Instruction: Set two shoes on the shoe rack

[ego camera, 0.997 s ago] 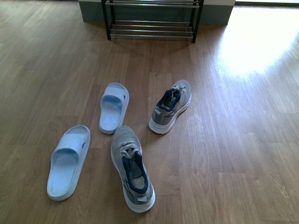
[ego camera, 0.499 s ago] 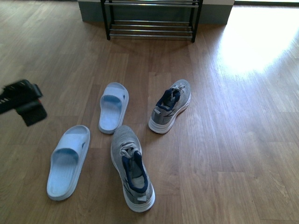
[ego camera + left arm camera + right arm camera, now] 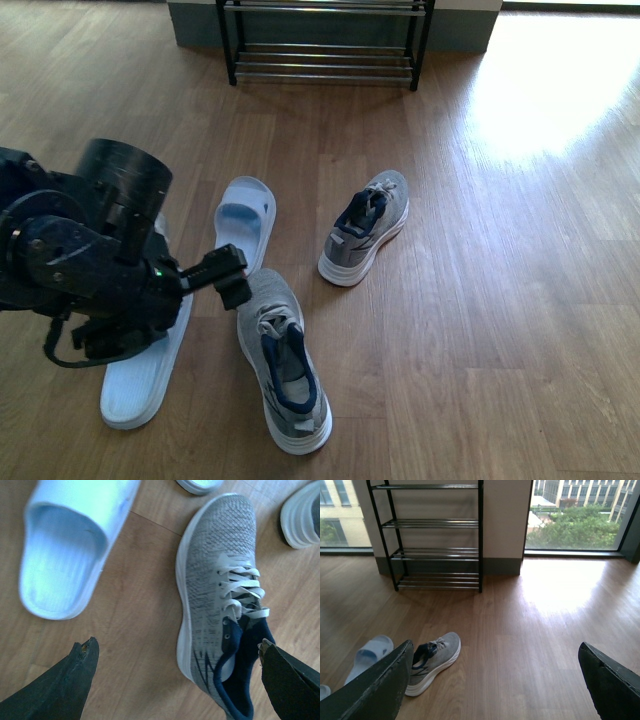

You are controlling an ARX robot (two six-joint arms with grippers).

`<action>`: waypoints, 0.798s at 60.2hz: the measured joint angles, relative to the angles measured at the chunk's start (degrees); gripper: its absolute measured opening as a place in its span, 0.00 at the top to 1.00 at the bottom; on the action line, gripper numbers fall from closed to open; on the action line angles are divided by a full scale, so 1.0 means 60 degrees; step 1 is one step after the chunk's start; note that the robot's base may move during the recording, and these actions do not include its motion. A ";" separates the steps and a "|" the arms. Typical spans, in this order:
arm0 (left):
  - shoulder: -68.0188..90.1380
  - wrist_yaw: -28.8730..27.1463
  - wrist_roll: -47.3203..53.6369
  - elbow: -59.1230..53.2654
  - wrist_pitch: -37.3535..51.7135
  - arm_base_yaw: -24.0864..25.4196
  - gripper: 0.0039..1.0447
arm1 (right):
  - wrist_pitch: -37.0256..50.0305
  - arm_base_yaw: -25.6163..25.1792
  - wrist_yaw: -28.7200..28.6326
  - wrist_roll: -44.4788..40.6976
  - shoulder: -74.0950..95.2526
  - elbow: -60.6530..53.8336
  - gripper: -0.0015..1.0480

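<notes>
Two grey knit sneakers lie on the wood floor: a near one [image 3: 285, 365] and a far one [image 3: 366, 228]. Two pale blue slides lie to their left; the far slide [image 3: 243, 215] mostly shows, while my left arm partly covers the near slide [image 3: 135, 390]. The black shoe rack [image 3: 325, 40] stands at the back and holds no shoes. My left gripper [image 3: 232, 278] is open beside the near sneaker's toe. In the left wrist view that gripper [image 3: 177, 645] hangs open above the sneaker [image 3: 220, 595], apart from it. My right gripper [image 3: 495, 647] is open and holds nothing.
A grey wall base [image 3: 190, 25] runs behind the rack. Sunlight glares on the floor [image 3: 545, 90] at the back right. In the right wrist view the rack [image 3: 437, 535] stands against a wall between windows, with the far sneaker [image 3: 432, 660] and a slide [image 3: 370, 655] on the floor.
My left arm has come in from the left edge and moved right, over the near slide, up to the near sneaker. The shoes have not moved.
</notes>
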 joint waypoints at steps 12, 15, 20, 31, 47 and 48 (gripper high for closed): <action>0.1140 0.0765 -0.0055 0.1013 -0.0280 -0.0492 0.09 | 0.0000 0.0000 0.0000 0.0000 0.0000 0.0004 0.09; 0.1348 0.0845 -0.0062 0.1228 -0.0368 -0.0554 0.09 | 0.0000 0.0000 0.0000 0.0000 -0.0004 0.0004 0.09; 0.1730 0.0900 -0.0055 0.1730 -0.0845 -0.0619 0.09 | 0.0000 0.0000 0.0000 0.0000 0.0000 0.0000 0.09; 0.2324 0.1002 -0.0047 0.2463 -0.1413 -0.0641 0.09 | 0.0000 0.0000 0.0000 0.0000 0.0000 0.0004 0.09; 0.3075 0.1399 0.0244 0.3566 -0.2288 -0.0670 0.09 | 0.0000 0.0000 0.0000 0.0000 0.0000 0.0000 0.09; 0.3111 0.1406 0.0273 0.3617 -0.2353 -0.0670 0.09 | 0.0000 0.0000 0.0000 0.0000 0.0000 0.0004 0.09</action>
